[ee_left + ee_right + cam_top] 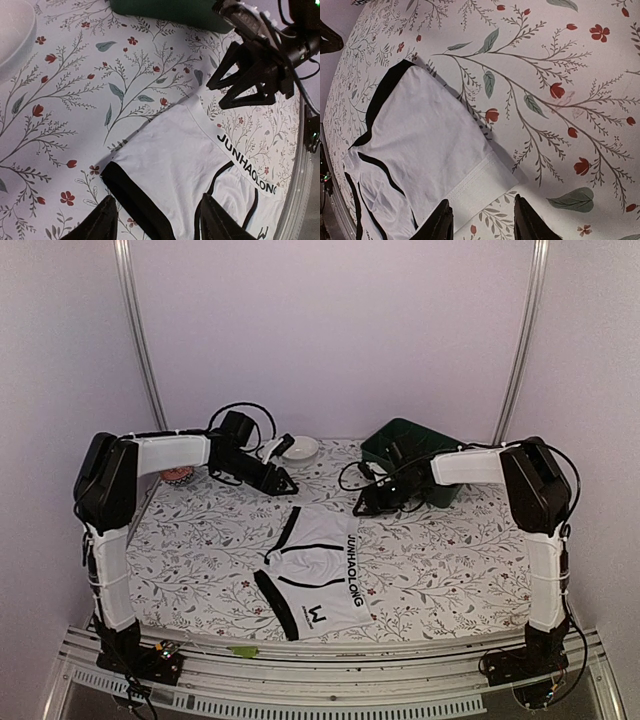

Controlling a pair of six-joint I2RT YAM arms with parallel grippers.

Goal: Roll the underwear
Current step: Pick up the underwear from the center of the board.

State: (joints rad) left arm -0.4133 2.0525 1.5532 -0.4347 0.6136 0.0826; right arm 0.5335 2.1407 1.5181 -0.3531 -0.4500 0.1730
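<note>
Pale walls enclose our floral worktop; the underwear lies flat at its middle. Behind sit a green bin and a white bowl, whose contents we cannot make out. Our left hand and right hand hover spread, empty.

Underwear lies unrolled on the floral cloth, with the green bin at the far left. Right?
No. The top view shows the bin at the far right; the underwear does lie unrolled on the floral cloth.
</note>
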